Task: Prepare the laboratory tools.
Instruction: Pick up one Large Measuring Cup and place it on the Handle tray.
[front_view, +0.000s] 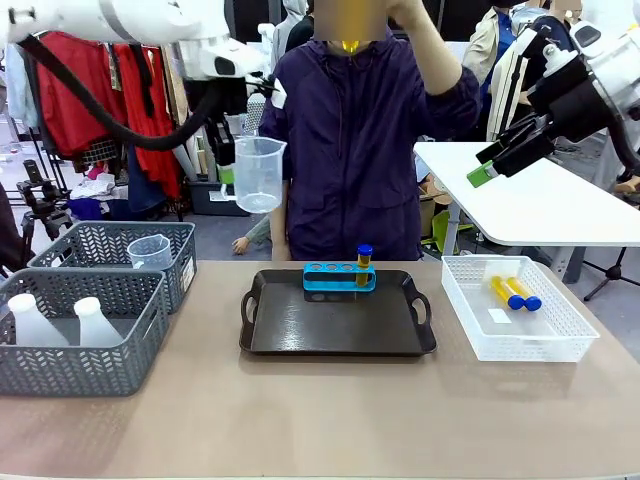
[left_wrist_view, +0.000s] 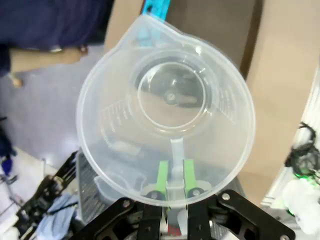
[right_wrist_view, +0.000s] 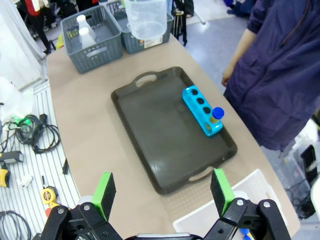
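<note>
Holding beaker (front_view: 259, 173) aloft, left claw (left_wrist_view: 175, 172) pinching it; right claw (right_wrist_view: 162, 186) spread, idle. We count one tube (front_view: 364, 262) racked on tray (front_view: 338, 335); two tubes (front_view: 506, 292), flasks (front_view: 98, 322) not yet moved, lol.

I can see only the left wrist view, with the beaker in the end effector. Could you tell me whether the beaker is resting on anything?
Observer: No, the beaker hangs in the air, well above the table and left of the tray, held by its handle in the left end effector.
Operator: Thank you. How many tubes stand in the rack?
Observer: One tube, at the right end of the rack; the other three holes are free.
Operator: Are any other tubes in sight?
Observer: Yes, in the white basket, right of the tray, lie two tubes side by side.
</note>
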